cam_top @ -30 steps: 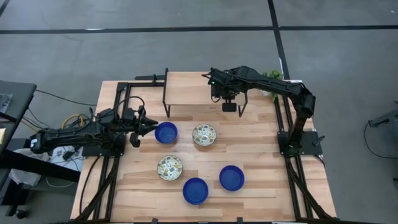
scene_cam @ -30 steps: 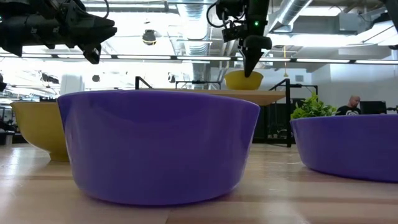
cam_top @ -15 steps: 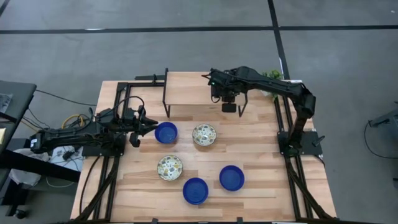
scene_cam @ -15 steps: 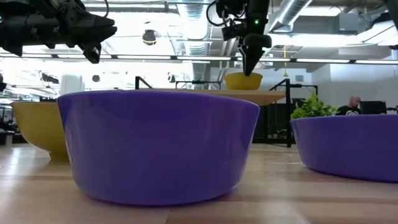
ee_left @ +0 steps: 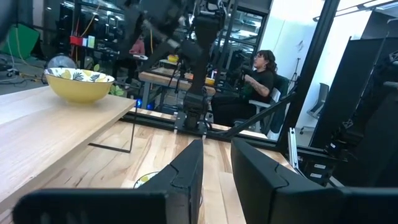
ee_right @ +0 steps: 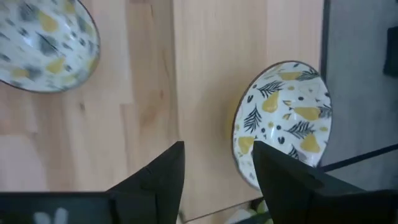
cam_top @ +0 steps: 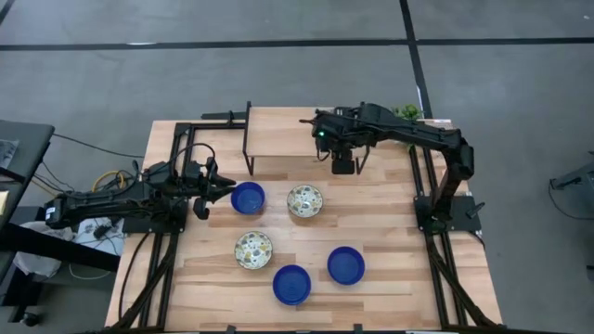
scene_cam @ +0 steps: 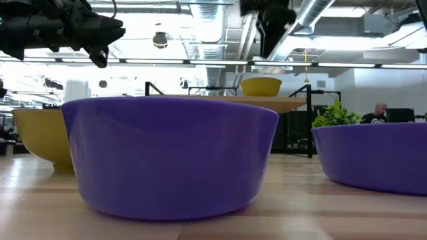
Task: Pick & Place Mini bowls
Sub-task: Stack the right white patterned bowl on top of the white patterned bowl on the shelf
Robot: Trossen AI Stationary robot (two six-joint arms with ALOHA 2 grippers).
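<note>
Mini bowls [cam_top: 291, 284] ring the table; right pincer [ee_right: 214, 165] gapes empty above a patterned bowl [ee_right: 283, 121] on the shelf [cam_top: 288, 144].

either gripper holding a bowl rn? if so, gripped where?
Nothing is held. The right gripper is open above the patterned bowl on the raised shelf, clear of it. The left gripper waits empty beside a blue bowl.

Wooden table [cam_top: 390, 232], six mini bowls [cam_top: 291, 283], raised shelf [cam_top: 278, 134]

Raised wooden shelf [cam_top: 278, 134], potted plant [scene_cam: 335, 115], seated person [ee_left: 260, 74]
</note>
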